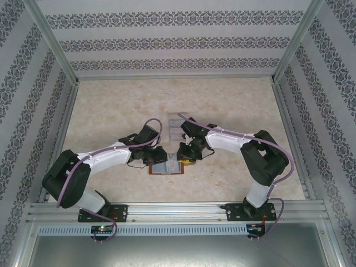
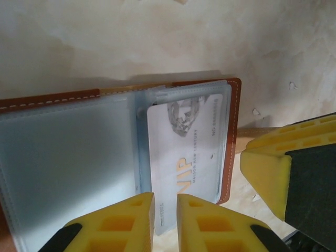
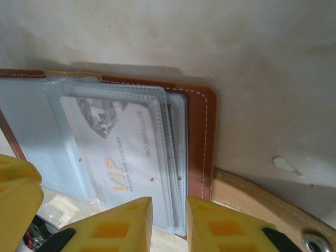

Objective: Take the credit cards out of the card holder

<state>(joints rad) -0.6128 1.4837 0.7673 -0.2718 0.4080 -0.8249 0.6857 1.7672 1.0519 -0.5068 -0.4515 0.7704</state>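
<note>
The card holder [image 1: 168, 167] lies open on the table between both arms, brown leather [image 2: 233, 136] with grey-blue clear sleeves. A whitish credit card [image 2: 184, 147] with gold "VIP" print sticks partly out of a sleeve, its end under my left gripper [image 2: 165, 197]. That gripper's jaws stand a narrow gap apart over the card's corner, pinching nothing that I can see. My right gripper [image 3: 169, 200] hovers, jaws also narrowly apart, over the sleeve edges beside the holder's brown border [image 3: 202, 136]. The same card [image 3: 121, 152] shows in the right wrist view.
A clear slotted rack [image 1: 177, 129] stands just behind the card holder. The holder's tan strap tab [image 3: 262, 199] lies on the table to its right. The marble tabletop [image 1: 111, 111] is fenced by patterned walls and metal rails.
</note>
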